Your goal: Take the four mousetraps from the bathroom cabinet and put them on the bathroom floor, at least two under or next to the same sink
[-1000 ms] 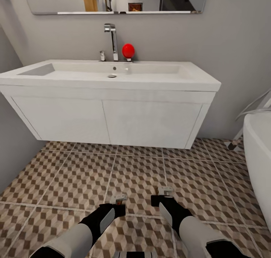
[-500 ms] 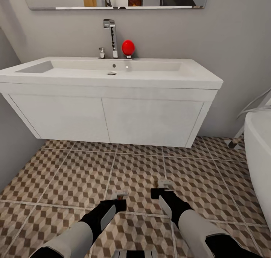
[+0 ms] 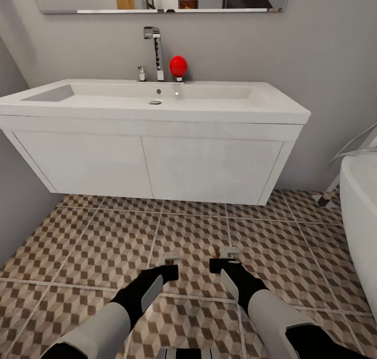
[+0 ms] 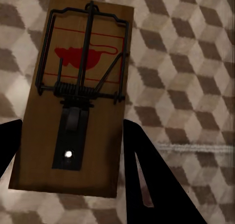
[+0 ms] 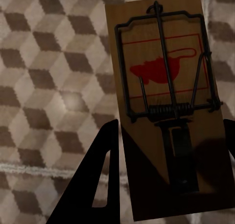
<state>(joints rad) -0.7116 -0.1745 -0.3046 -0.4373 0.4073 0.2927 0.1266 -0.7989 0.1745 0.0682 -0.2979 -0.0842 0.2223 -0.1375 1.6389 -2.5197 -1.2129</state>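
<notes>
Left gripper (image 4: pixel 68 160) is clamped on a mousetrap (image 4: pixel 78 96), dark fingers on both long edges of the board, wire bar and red mouse print facing the camera. Right gripper (image 5: pixel 166 185) has the same grip on a second mousetrap (image 5: pixel 166 101). In the head view both grippers, left (image 3: pixel 168 262) and right (image 3: pixel 226 258), hang low and side by side over the bathroom floor (image 3: pixel 78 243), in front of the sink (image 3: pixel 152 139); from there the traps are tiny slivers at the fingertips, so I can't say for sure how far off the tile they are, though probably not touching. Sink is wall-hung with open floor beneath it, bathtub (image 3: pixel 361 228) off to the right. Progress: two traps are out of the cabinet and at the sink but not set down. Left to do: place these two under or right beside the sink, then bring the other two onto the same floor.
</notes>
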